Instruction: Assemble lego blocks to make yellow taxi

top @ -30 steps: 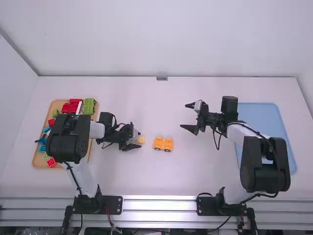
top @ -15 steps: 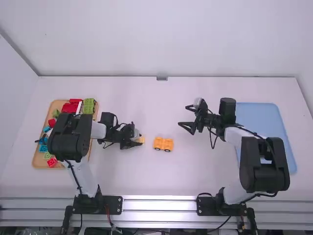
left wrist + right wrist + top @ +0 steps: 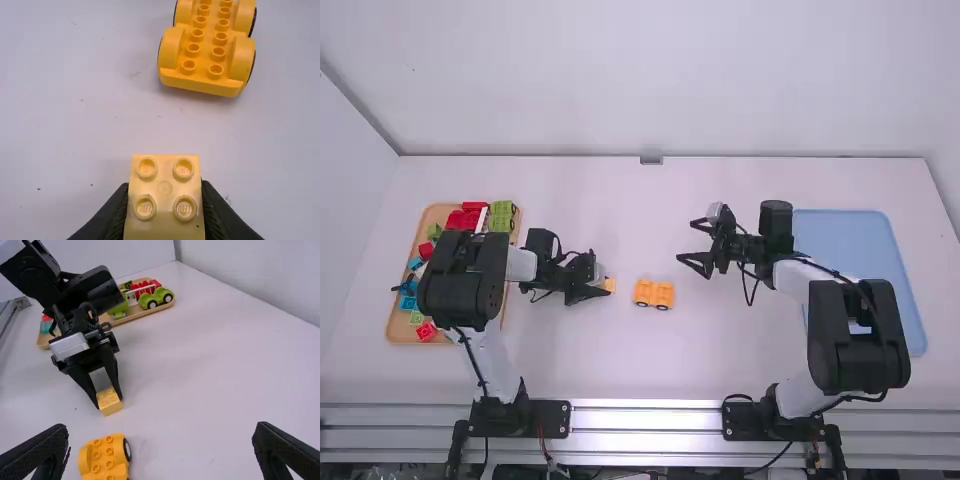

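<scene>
Yellow chassis (image 3: 204,62): studded top (w/ blk tyres).

"The brick (image 3: 165,220) and wheeled base (image 3: 204,75) look like smooth plastic, don't they?"
"Yes, faintly glossy. The tray (image 3: 145,313) looks like wood, the table (image 3: 620,220) matt."
"And the rails (image 3: 645,417)?"
"Shiny metal."

Wheeled base (image 3: 654,294) mid-tabletop (image 3: 620,220)

Left of it, near but apart, a four-stud brick (image 3: 610,285) lies between the fingertips of the left end effector (image 3: 604,283). Blocks (image 3: 468,217) fill the far-left tray (image 3: 394,328); another tray (image 3: 865,240) lies far right.
</scene>
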Available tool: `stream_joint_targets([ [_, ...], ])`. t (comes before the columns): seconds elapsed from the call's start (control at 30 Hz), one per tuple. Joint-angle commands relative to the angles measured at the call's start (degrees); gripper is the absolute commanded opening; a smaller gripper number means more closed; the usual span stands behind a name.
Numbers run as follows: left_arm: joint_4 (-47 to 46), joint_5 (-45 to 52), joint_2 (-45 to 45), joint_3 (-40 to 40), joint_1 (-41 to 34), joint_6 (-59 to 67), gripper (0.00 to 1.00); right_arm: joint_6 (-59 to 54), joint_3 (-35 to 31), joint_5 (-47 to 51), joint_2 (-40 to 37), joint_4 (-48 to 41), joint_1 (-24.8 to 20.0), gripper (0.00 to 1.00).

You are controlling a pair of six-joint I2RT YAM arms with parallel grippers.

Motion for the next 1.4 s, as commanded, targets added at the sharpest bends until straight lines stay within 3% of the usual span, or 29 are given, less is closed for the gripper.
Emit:
stream_joint_targets([
  [0.0,-2.62,-0.79,-2.16,1.46,0.04,1.03,0.25,-2.29,-0.76,-0.31,-0.13,-2.21,-0.22,0.98],
  [0.17,-8.15,1.2,-4.31,4.42,-0.02,1.31,0.17,-11.58,-5.14,0.13,-0.13,-2.05,0.11,0.99],
  [0.33,-16.85,6.64,-4.59,6.99,-0.72,12.44,0.18,-12.07,-11.5,3.28,-0.13,3.04,1.51,0.98],
  [0.47,-23.8,9.77,-4.59,9.7,-1.64,17.44,0.17,-14.47,-17.03,6.14,0.33,10.75,5.53,0.98],
  [0.6,-25.49,9.51,-4.59,10.49,-3.32,18.58,0.15,-14.03,-18.53,10.43,3.04,17.09,8.96,0.98],
  [0.83,-22.43,6.45,-4.59,10.43,-7.28,14.29,0.14,-15.89,-18.86,10.97,11.63,27.1,12.92,0.98],
  [0.97,-20.02,4.79,-4.59,10.38,-9.49,10.43,0.14,-12.26,-15.76,8.44,18.56,31.67,12.39,0.98],
  [1.13,-19.21,4.72,-4.57,10.38,-12.11,10.58,0.12,-13.11,-12.33,3.02,23.47,31.5,11.91,0.98],
  [1.37,-12.79,1.29,-4.57,10.38,-14.12,0.9,0.1,-11.82,-10.49,10.69,25.92,31.06,13.99,0.98],
])
